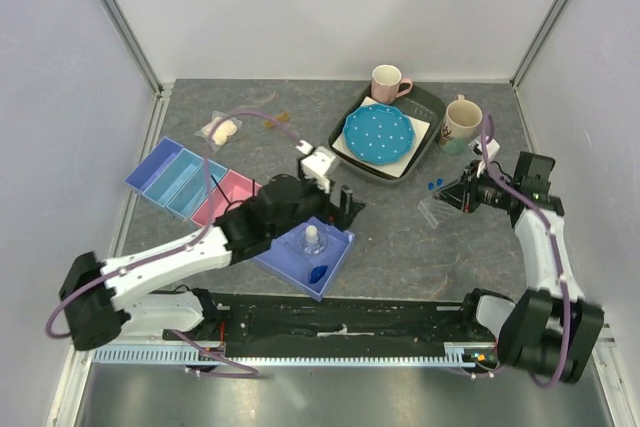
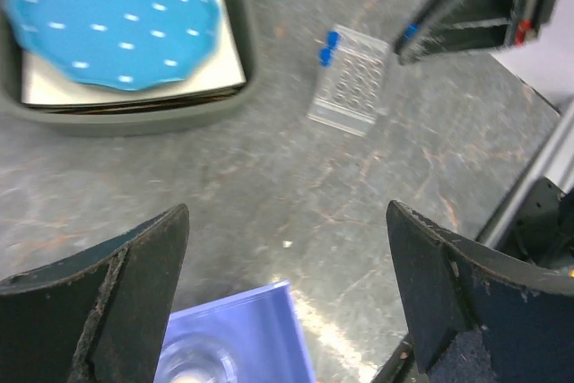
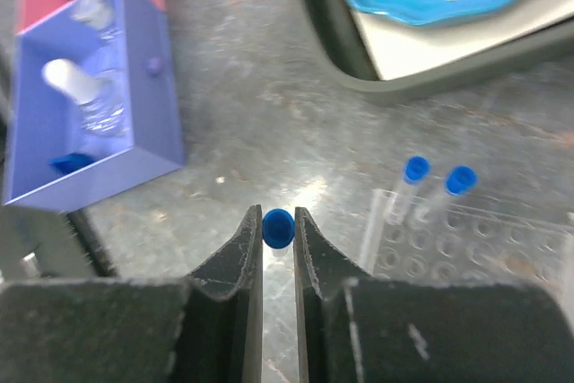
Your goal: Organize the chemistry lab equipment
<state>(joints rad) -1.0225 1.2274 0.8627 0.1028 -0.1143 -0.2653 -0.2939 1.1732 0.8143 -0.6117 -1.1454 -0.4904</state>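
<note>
While my right gripper (image 3: 278, 220) pinches a tiny blue-capped tube (image 3: 278, 230) right at the fingertips, I judge the hold thin: the tube could twist or slip out. Just beside it sits the clear rack (image 3: 475, 244), with two capped tubes (image 3: 415, 170) standing at its edge. A crooked descent might miss a hole, knock those two, or shove the light rack. My left gripper (image 2: 287, 213) hangs wide and empty above the purple tray (image 2: 251, 311) holding the little bottle (image 1: 312, 239), so a careless sweep could clip it.
</note>
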